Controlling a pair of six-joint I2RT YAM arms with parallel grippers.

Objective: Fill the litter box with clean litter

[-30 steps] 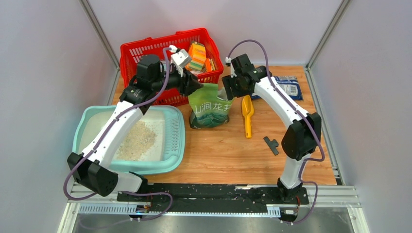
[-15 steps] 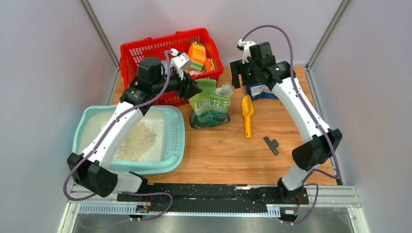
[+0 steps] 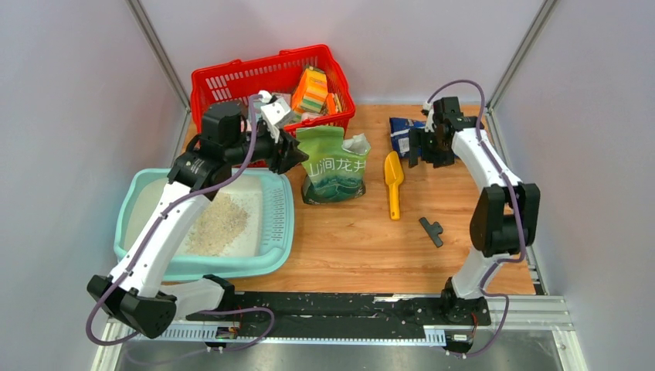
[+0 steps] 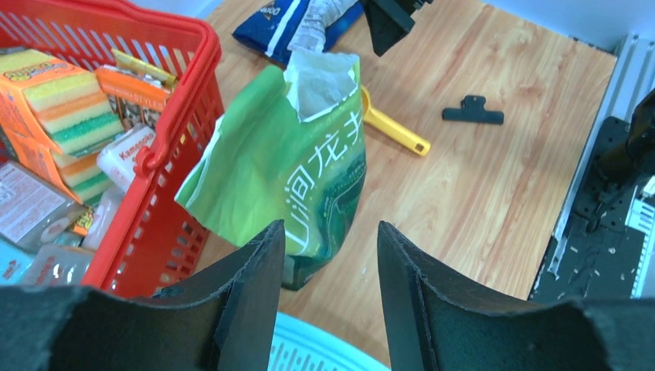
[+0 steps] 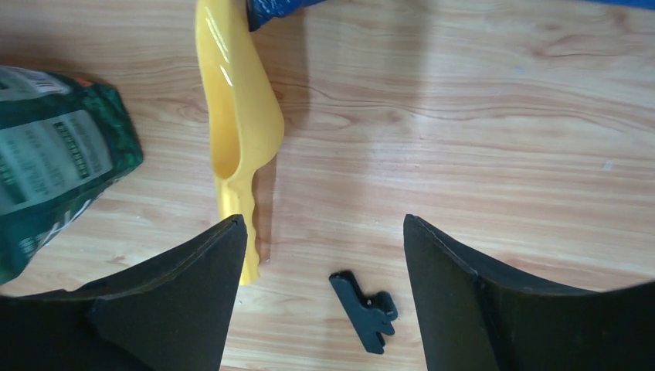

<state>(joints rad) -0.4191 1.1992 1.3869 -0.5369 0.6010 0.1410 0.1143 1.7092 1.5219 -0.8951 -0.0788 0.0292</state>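
**Box only partly filled**

From above: a small heap of pale beige clean litter [image 3: 220,220] sits in the big teal plastic litter box [image 3: 283,224]; I think more is needed.
Left wrist: left gripper [image 4: 330,232] half apart, empty, by the green printed bag [image 4: 309,170].
Right wrist: right gripper [image 5: 324,224] wide, empty.

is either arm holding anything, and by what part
Nothing is held. The left gripper stands open short of the green bag; the right gripper is open over the table.
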